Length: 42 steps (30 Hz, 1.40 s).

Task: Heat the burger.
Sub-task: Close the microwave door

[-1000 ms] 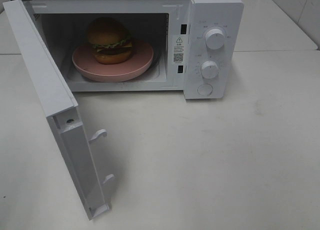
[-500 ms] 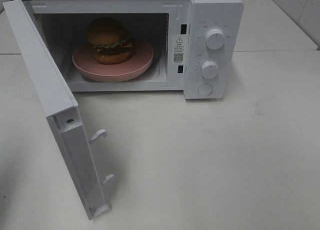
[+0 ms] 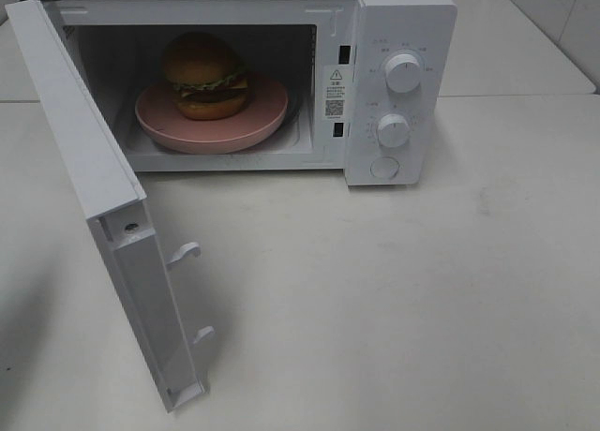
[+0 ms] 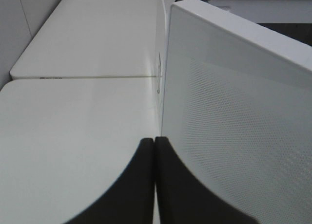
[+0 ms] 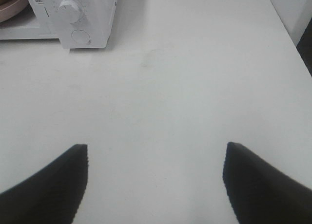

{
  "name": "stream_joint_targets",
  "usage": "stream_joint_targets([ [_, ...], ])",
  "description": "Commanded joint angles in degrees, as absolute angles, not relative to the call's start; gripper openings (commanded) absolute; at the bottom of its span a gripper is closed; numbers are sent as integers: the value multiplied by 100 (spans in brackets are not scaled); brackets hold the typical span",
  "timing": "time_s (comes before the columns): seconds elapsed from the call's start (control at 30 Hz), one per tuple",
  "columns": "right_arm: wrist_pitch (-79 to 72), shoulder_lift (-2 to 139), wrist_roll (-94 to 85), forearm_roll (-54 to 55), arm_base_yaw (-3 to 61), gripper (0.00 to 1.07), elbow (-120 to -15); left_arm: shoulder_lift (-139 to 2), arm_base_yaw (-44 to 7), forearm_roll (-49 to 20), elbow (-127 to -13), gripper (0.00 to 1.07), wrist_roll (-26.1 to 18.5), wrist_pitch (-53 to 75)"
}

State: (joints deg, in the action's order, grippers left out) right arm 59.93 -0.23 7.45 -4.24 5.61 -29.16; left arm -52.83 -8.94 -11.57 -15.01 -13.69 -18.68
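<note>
The microwave (image 3: 412, 28) stands with its door (image 3: 84, 159) swung wide open to its left. Inside the microwave's cavity a pink plate (image 3: 267, 122) sits flat, and the burger (image 3: 204, 75) rests on it toward the back. The burger looks light and soft, with a glossy bun that may slip and stacked layers that may slide, so it is best handled by the plate's stiff rim, not squeezed. The left gripper (image 4: 155, 146), fingers pressed together and holding nothing, sits just beside the outer face of the microwave's door. The right gripper (image 5: 156, 147), jaws spread and empty, hovers well in front of the microwave's dial panel.
</note>
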Motion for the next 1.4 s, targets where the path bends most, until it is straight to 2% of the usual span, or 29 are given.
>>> stream_joint_targets([
  [0.03, 5947, -172, 676, -418, 544, 75, -2922, -5472, -1066, -1020, -1238, 0, -1283, -2859],
  [0.1, 5947, -172, 676, -418, 544, 75, -2922, -5804, -1094, -894, -1077, 0, -974, -3042],
  [0.13, 5947, -172, 676, -418, 544, 75, -2922, -5804, -1094, -894, -1077, 0, -974, -3042],
  [0.2, 5947, -172, 676, -418, 544, 75, -2922, -6113, -1094, -195, -1066, 0, -699, -3146],
  [0.23, 5947, -172, 676, -418, 544, 75, -2922, -6113, -1094, -195, -1066, 0, -699, -3146],
  [0.27, 5947, -172, 676, -418, 544, 75, -2922, -6308, -1094, 315, -1100, 0, -470, -3186],
  [0.33, 5947, -172, 676, -418, 544, 75, -2922, -6417, -1094, 504, -1123, 0, -327, -3186],
  [0.37, 5947, -172, 676, -418, 544, 75, -2922, -6641, -1094, 871, -1129, 0, 0, -3358],
  [0.43, 5947, -172, 676, -418, 544, 75, -2922, -6732, -1094, 1008, -1129, 0, 138, -3489],
  [0.5, 5947, -172, 676, -418, 544, 75, -2922, -7053, -1094, 1335, -1129, 0, 521, -3959],
  [0.63, 5947, -172, 676, -418, 544, 75, -2922, -7363, -1094, 1633, -1209, 0, 802, -4320],
  [0.7, 5947, -172, 676, -418, 544, 75, -2922, -7758, -1094, 2034, -1415, 0, 1026, -4796],
  [0.9, 5947, -172, 676, -418, 544, 75, -2922, -8308, -1094, 2361, -1725, 0, 1283, -5306],
  [1.1, 5947, -172, 676, -418, 544, 75, -2922, -8600, -1123, 2361, -1845, 0, 1283, -5437],
  [1.2, 5947, -172, 676, -418, 544, 75, -2922, -8795, -1301, 2355, -1965, 0, 1278, -5432],
  [1.3, 5947, -172, 676, -418, 544, 75, -2922, -9076, -1748, 2103, -2212, 0, 1049, -5403],
  [1.4, 5947, -172, 676, -418, 544, 75, -2922, -9139, -1811, 2063, -2257, 0, 1043, -5397],
])
